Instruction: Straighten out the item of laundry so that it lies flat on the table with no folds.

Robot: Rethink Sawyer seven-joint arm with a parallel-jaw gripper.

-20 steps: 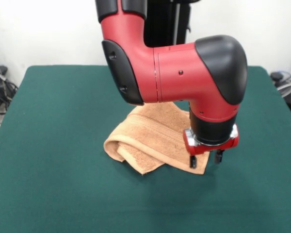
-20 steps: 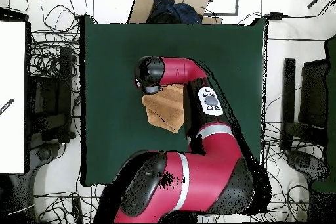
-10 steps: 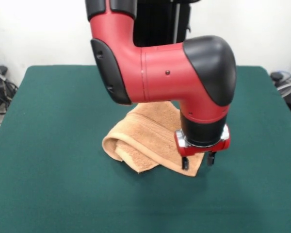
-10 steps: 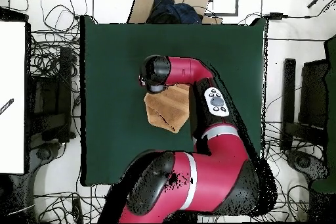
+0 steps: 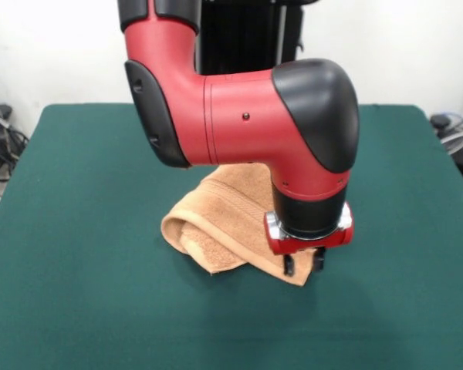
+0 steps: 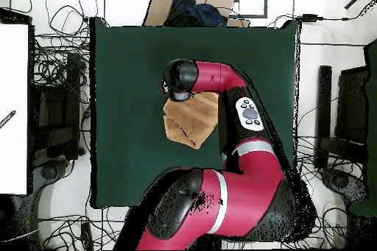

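The two short black fingers [image 5: 288, 265] are hanging straight down from the red wrist ring with only a narrow gap showing between them, and nothing is sitting in that gap; their tips are at the near corner of the towel [image 5: 230, 223], in the front view the left one is in front of the cloth and the right one just past its edge, though it is not possible to tell whether they are pressing on the fabric or hovering just above it. The gripper [image 5: 302, 264] is pointing down at the worktop [image 5: 77, 231], carried by a black wrist cylinder below a large black elbow cap and a thick red link that is crossing the picture from the pedestal side. The peach-orange towel is lying crumpled near the middle of the worktop, well apart from all four edges: its left side in the front view is rolling over into a thick fold, a woven band is running diagonally across the upper layer, and the far part is disappearing behind the arm. In the overhead view the gripper's head [image 6: 179, 80] is sitting over the towel's [image 6: 193, 119] far left corner, while the towel is showing as an irregular folded shape beside the red arm [image 6: 239, 104], which is covering the worktop's [image 6: 125, 64] near right portion. The dark green cloth is lying smooth around the towel.
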